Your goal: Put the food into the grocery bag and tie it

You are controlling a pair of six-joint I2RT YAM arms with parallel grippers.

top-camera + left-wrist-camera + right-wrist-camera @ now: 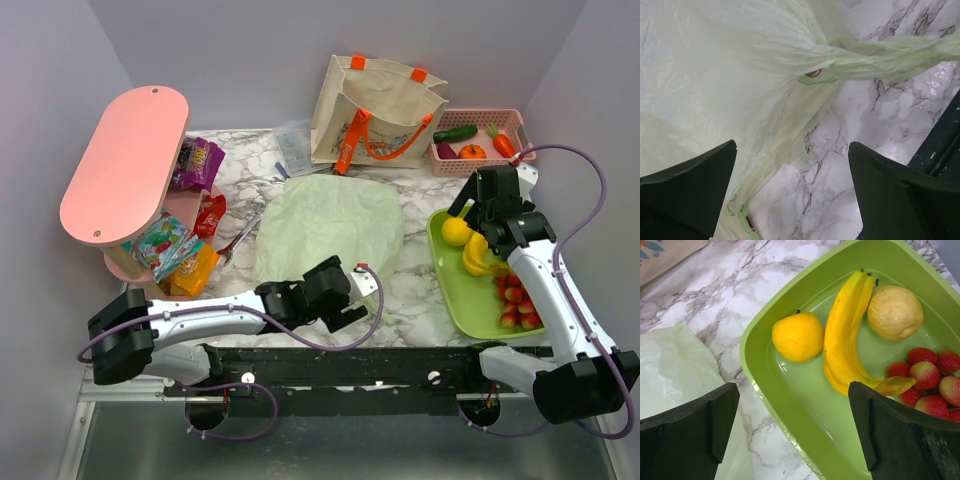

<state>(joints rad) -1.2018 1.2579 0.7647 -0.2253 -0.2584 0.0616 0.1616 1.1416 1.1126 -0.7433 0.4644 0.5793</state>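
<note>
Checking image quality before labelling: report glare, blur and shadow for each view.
Top external: evenly lit, sharp, soft shadow under the pink shelf. Left wrist: the grocery bag looks washed out, the marble table glares at right, fingers are dark. Right wrist: banana and orange fruit crisp, faint sheen on the green tray.

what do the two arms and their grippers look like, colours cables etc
The left arm and right arm have white link shells with chunky black joints and black bases. A thin purple cable loops loosely along each. The left gripper and right gripper have two broad, dark, matte, wedge-shaped fingers. No markings show.
</note>
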